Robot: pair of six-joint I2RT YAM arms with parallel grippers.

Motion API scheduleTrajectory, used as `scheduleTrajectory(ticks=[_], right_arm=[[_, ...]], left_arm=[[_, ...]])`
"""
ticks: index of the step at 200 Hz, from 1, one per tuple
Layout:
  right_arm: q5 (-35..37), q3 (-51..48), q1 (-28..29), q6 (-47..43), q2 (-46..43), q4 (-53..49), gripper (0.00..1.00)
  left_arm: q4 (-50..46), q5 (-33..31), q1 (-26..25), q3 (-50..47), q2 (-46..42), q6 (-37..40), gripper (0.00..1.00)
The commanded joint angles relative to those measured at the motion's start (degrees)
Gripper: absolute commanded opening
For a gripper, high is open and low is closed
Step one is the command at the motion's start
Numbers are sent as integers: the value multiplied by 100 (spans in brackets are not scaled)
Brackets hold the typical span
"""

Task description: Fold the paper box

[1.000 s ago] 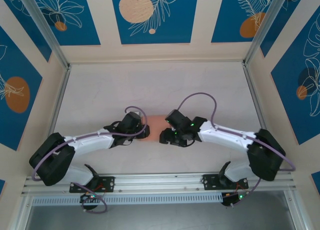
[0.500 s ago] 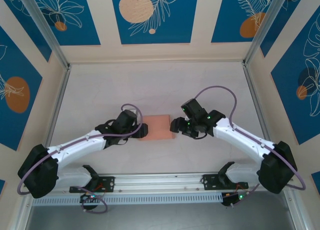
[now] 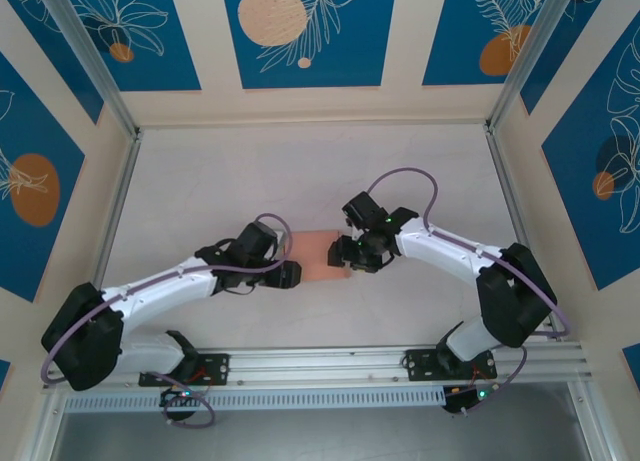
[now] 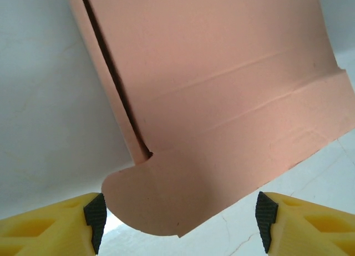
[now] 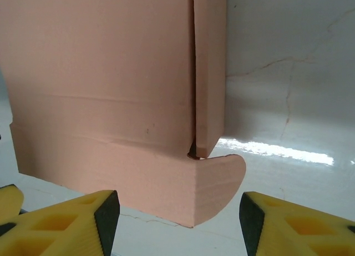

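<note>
While the box [image 3: 316,255] is lying flat on the table [image 3: 300,171], it is sitting near the middle, a little toward 6 o'clock in the top view. It is pink and thin. The left gripper [image 3: 288,272] is waiting at the box's 8 o'clock corner. The right gripper [image 3: 338,253] is waiting at its 3 o'clock edge.

In the left wrist view, the box [image 4: 211,73] is filling the upper part. A flap [image 4: 183,195] with a round corner is sticking out at 6 o'clock. A dark slit is running up from the flap toward 11 o'clock. The left gripper [image 4: 180,225] is standing wide apart, and its yellow fingers [image 4: 55,225] are sitting on both sides of the flap's end, not squeezing it.

In the right wrist view, the box [image 5: 100,61] is sitting at 10 o'clock. Its round flap [image 5: 213,181] is pointing toward 5 o'clock. The right gripper [image 5: 177,222] is standing apart too, with the flap's end between its fingers [image 5: 294,225], and it is not pinching anything.
</note>
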Motion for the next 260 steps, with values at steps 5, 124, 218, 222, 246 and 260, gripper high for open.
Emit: scheduleTrajectory(ticks=[5,124,218,222,246,260], right_arm=[[-202,101,91,-35,213,33,61],[-252,111,112,-74,616,227,58],[-317,171,115,-110,590,237,58],[-326,179,120,-114,589,235,58],[-346,206,120,-124,598,239,58],[-361,233,121,-132,618,248,58]], left_arm=[[-136,323,-16,236,199,172,72],[-144,152,-31,439,780,510,76],[55,145,-33,575,973,583,80],[46,139,-33,590,982,598,80],[-14,122,-33,645,1028,679,80],[-1,174,-33,664,1052,682,80]])
